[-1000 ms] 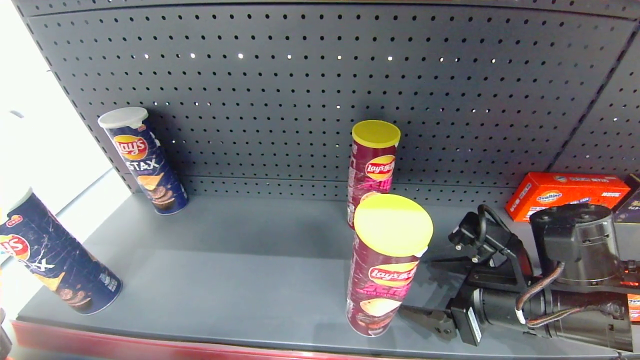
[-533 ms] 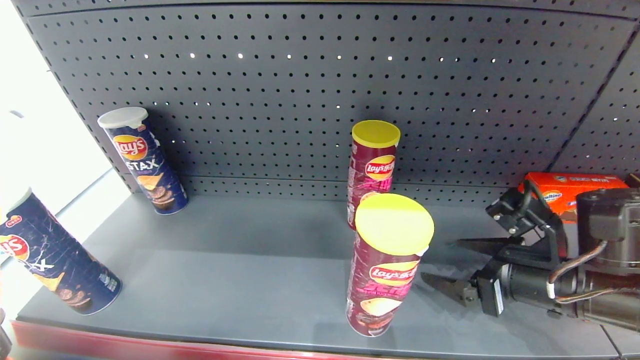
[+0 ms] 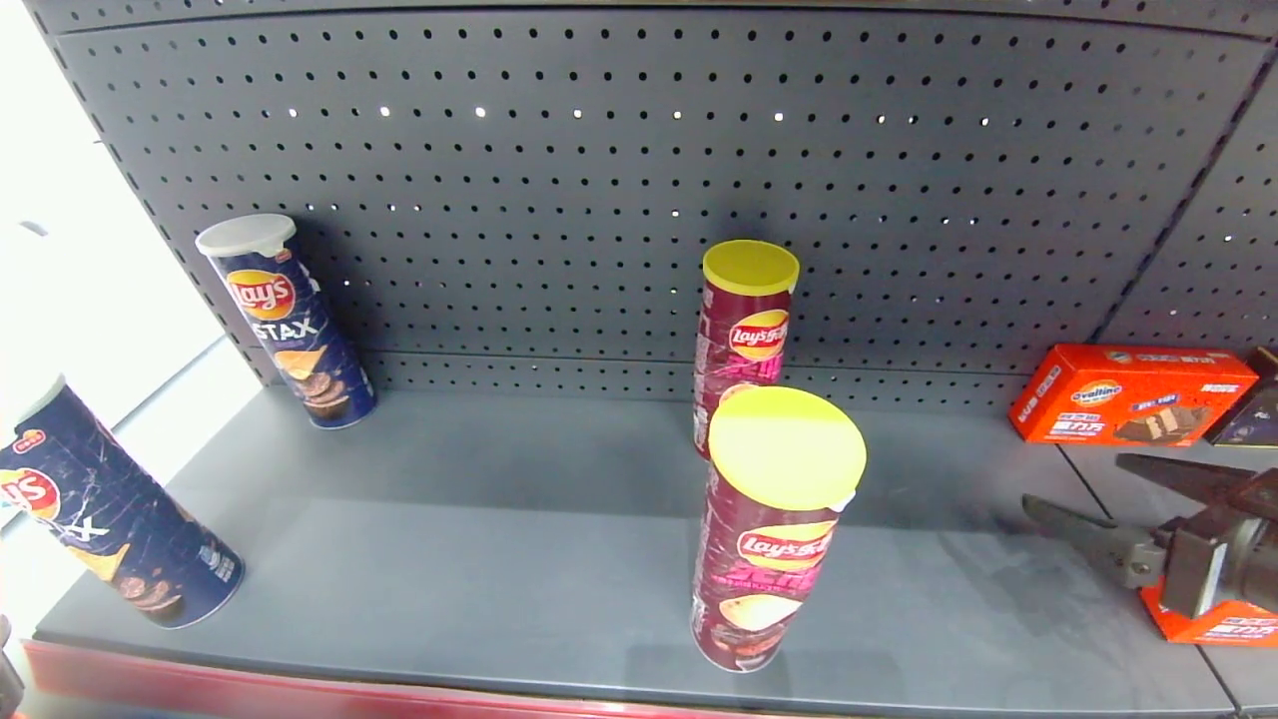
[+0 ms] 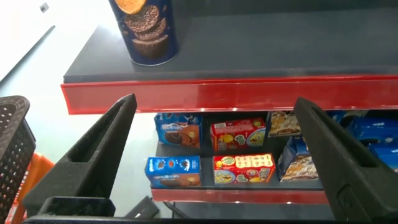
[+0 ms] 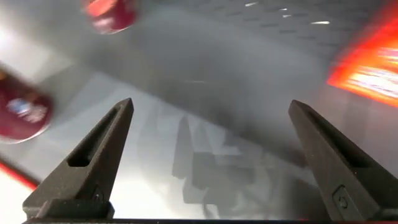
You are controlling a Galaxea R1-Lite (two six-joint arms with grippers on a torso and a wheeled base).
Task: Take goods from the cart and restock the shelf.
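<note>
Nearest the robot, the left gripper (image 4: 214, 102) hung in front of and below the shelf's red front lip (image 4: 224, 93), its claw spread wide and empty, with a black mesh basket (image 4: 12, 155) at its side, possibly the cart. Just past that lip stood the front maroon can (image 3: 769, 529), upright and free of any grip, close to the edge. The right gripper (image 3: 1076, 483) hovered well apart from it on the right, claw spread and carrying nothing, over an orange carton (image 3: 1213, 624). That read as a placement finished; the next move likely called for pulling the arm back off the shelf (image 3: 499, 559) and reaching to the cart for another item. The can's nearness to the lip was the risk: a brush in passing could tip it off. Open deck lay between it and the front navy can (image 3: 110, 509) at the left edge. Farther back stood the rear maroon can (image 3: 744, 340), the rear navy can (image 3: 285, 320) and an orange box (image 3: 1128, 394), all near the pegboard wall (image 3: 599, 180).
</note>
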